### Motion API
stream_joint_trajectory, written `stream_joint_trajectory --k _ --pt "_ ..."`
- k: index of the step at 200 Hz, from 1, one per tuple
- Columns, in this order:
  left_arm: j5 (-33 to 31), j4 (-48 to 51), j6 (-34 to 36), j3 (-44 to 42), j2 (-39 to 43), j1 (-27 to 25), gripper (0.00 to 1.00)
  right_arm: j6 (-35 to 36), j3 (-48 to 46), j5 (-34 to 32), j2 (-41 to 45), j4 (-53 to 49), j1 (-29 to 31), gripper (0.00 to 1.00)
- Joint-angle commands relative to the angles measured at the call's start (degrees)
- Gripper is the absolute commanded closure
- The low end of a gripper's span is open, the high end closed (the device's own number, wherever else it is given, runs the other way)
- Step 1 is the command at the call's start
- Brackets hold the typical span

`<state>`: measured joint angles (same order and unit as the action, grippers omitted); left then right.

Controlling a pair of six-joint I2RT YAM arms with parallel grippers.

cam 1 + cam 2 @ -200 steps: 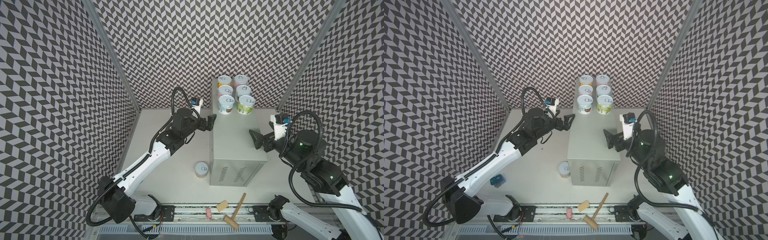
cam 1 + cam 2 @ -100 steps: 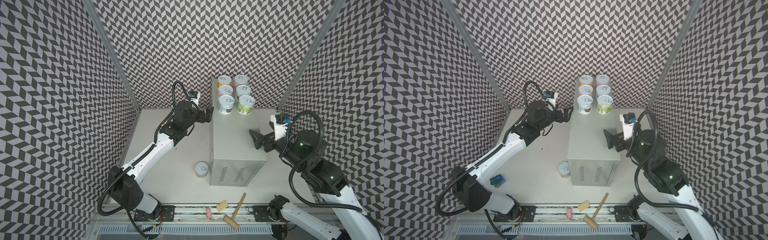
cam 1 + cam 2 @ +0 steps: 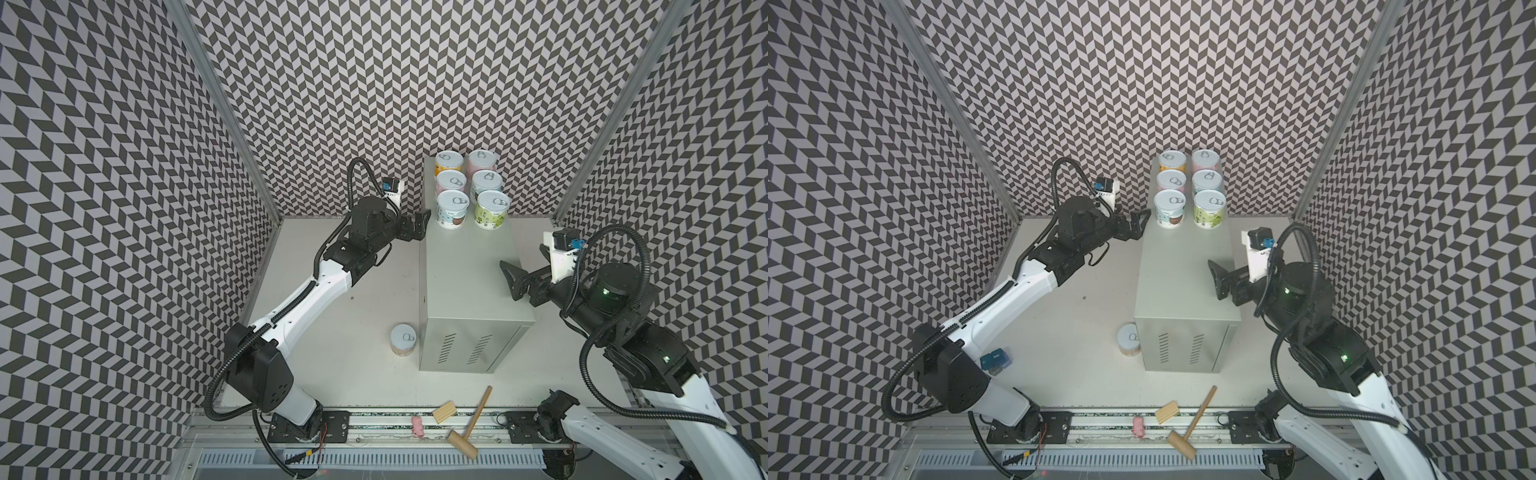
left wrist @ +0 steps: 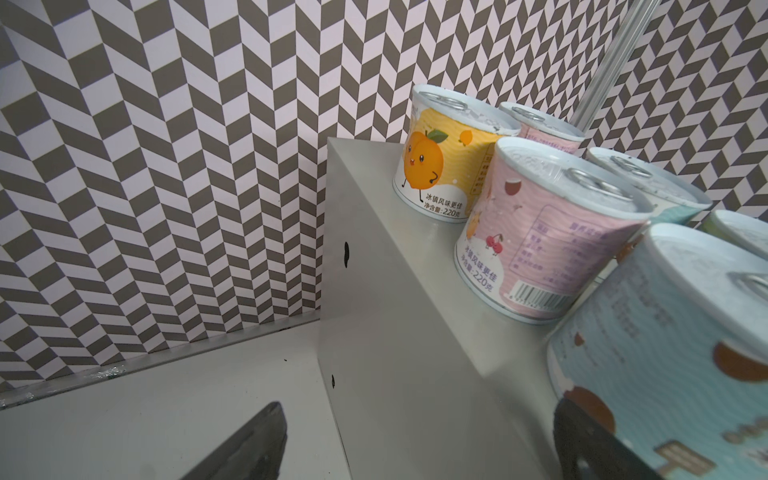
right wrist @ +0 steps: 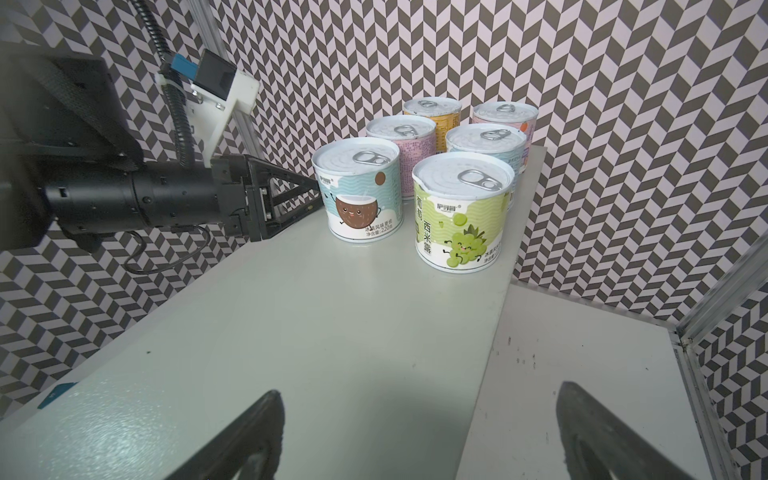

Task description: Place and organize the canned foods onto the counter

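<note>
Several cans stand in two rows at the far end of the grey counter (image 3: 465,282) (image 3: 1183,282). The front pair are a light blue can (image 3: 452,209) (image 5: 357,195) and a green can (image 3: 491,209) (image 5: 461,216). One more can (image 3: 403,340) (image 3: 1128,340) stands on the table by the counter's front left corner. My left gripper (image 3: 419,226) (image 4: 415,419) is open and empty at the counter's left edge, close beside the light blue can. My right gripper (image 3: 510,280) (image 5: 419,399) hangs open and empty over the counter's right edge.
A wooden mallet (image 3: 469,424), a wooden block (image 3: 444,412) and a small pink piece (image 3: 417,427) lie on the front rail. Patterned walls close in the left, back and right sides. The near half of the counter top is bare.
My left arm has stretched toward the back, carrying its open gripper along the counter's left edge to beside the light blue can. The right arm has not moved.
</note>
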<state>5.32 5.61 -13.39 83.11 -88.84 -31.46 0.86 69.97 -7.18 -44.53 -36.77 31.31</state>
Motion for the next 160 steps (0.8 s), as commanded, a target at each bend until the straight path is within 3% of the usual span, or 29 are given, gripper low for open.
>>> stream_joint_trajectory --k 1,160 --pt "3.36 6.52 2.04 -1.08 -2.12 -0.75 0.0 -0.45 -0.47 0.32 0.84 3.46 -0.2 0.01" --pt "-0.81 8.37 3.04 1.26 -3.38 -3.62 0.0 -0.53 -1.11 0.2 1.89 2.72 -0.2 0.01"
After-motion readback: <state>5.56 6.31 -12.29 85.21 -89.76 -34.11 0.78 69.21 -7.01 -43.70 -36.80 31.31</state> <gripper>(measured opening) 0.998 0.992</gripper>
